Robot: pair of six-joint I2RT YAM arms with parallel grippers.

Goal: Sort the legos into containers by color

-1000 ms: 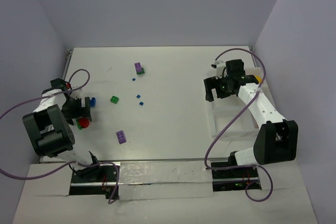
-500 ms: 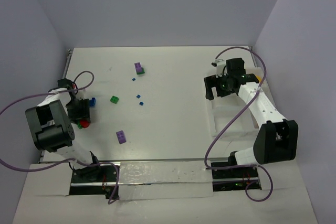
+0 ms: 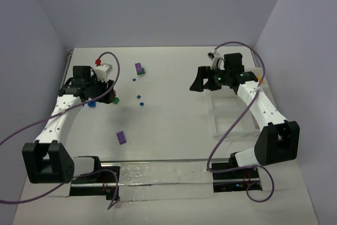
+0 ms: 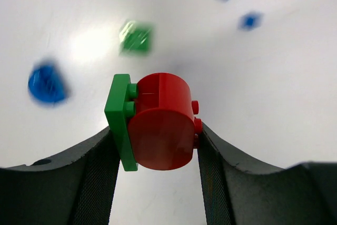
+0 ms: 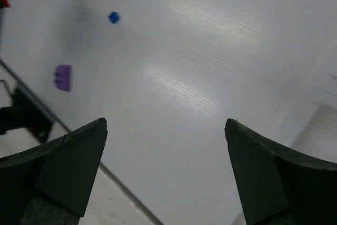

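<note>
Left gripper (image 4: 158, 136): pinching a red round lego (image 4: 160, 125), with one dark finger on each side of it.
Red round lego: sits right between the left fingertips. A flat green lego (image 4: 119, 122) is stuck on its side, next to the left finger.
Past the left fingertips: a blurry green lego (image 4: 136, 37), and further on tiny blue legos (image 4: 249, 20).
Left of the left fingers: a blue lego (image 4: 47, 84) on the white table (image 4: 284, 77).
Right gripper (image 5: 166, 125): fingers spread wide, nothing between them.
Ahead of the right gripper: a purple lego (image 5: 63, 77), off to its left and well apart.
Tray (image 3: 215, 122): white, behind the right gripper, under its arm.
</note>
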